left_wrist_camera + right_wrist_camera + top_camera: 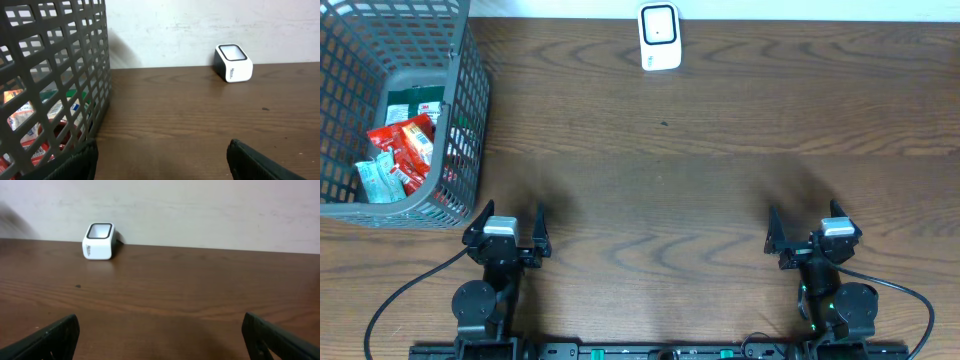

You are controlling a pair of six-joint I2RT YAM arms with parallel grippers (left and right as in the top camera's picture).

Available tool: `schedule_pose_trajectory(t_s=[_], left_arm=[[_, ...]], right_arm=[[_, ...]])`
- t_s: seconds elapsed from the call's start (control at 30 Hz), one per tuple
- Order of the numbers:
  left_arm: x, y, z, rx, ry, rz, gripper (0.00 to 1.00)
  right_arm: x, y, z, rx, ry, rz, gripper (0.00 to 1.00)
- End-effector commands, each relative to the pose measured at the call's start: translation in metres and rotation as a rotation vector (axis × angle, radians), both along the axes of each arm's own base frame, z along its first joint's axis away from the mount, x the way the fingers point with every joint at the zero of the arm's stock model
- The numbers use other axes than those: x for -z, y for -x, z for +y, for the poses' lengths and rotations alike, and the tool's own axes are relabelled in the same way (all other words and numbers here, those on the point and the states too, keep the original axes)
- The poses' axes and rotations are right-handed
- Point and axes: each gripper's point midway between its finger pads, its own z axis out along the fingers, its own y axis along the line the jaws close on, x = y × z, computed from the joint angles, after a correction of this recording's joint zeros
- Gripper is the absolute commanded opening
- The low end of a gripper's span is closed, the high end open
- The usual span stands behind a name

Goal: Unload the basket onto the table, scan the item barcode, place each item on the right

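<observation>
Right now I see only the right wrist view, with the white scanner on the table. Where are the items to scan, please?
Observer: In a grey basket at the table's left edge, just ahead of the left gripper.
Operator: What is in it?
Observer: I see red packets and pale packets.
Operator: Is the left gripper holding anything?
Observer: No, it is open and empty.

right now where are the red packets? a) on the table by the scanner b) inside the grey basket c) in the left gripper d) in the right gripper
b: the red packets lie inside the grey basket, and the left gripper and right gripper stand open, holding nothing.
</observation>
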Motion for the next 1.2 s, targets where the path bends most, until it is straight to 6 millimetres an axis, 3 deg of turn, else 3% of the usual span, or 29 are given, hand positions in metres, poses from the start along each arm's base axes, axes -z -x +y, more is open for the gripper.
schedule_pose_trajectory(t_s=[0.0,0.17,0.3,0.47,0.5,0.57,0.6,0.7,0.77,0.8,0.87,0.97,1.07,1.17], left_arm=[[0.013,0.002,-0.005,0.028,0.004,0.045,0.83],[0.003,0.002,-0.005,0.008,0.202,0.039,0.83],[-0.031,0.007,-0.011,0.046,0.215,-0.014,0.83],[-0.109,0.032,-0.011,0.052,0.284,-0.077,0.83],[-0.134,0.040,-0.011,0.054,0.308,-0.091,0.83],[-0.165,0.048,-0.012,0.052,0.339,-0.086,0.83],[-0.194,0.055,-0.012,0.048,0.343,-0.066,0.83],[-0.250,0.058,-0.007,0.011,0.342,-0.013,0.83],[-0.274,0.057,-0.002,-0.024,0.341,0.029,0.83],[-0.305,0.052,0.005,-0.072,0.338,0.067,0.83],[-0.339,0.044,0.024,-0.196,0.320,0.118,0.83],[-0.372,0.025,0.049,-0.343,0.287,0.158,0.83],[-0.384,0.002,0.064,-0.433,0.260,0.209,0.83],[-0.365,-0.035,0.081,-0.508,0.244,0.325,0.83]], right_arm=[[-0.004,0.000,-0.001,0.003,0.004,-0.017,0.99],[0.001,0.000,0.000,0.002,0.007,0.000,0.99],[-0.019,0.004,0.011,-0.067,0.000,-0.038,0.99],[-0.075,0.015,0.012,-0.075,-0.026,-0.085,0.99],[-0.087,0.017,0.012,-0.075,-0.026,-0.081,0.99],[-0.108,0.017,0.012,-0.074,-0.026,-0.068,0.99],[-0.129,0.012,0.012,-0.074,-0.025,-0.041,0.99],[-0.157,-0.002,0.013,-0.074,-0.023,0.031,0.99],[-0.169,-0.011,0.014,-0.074,-0.021,0.081,0.99],[-0.182,-0.022,0.016,-0.080,-0.020,0.155,0.99],[-0.193,-0.039,0.017,-0.079,-0.014,0.269,0.99],[-0.194,-0.057,0.018,-0.085,0.018,0.408,0.99],[-0.183,-0.073,0.022,-0.107,0.025,0.550,0.99],[-0.156,-0.088,0.035,-0.172,-0.001,0.685,0.99]])
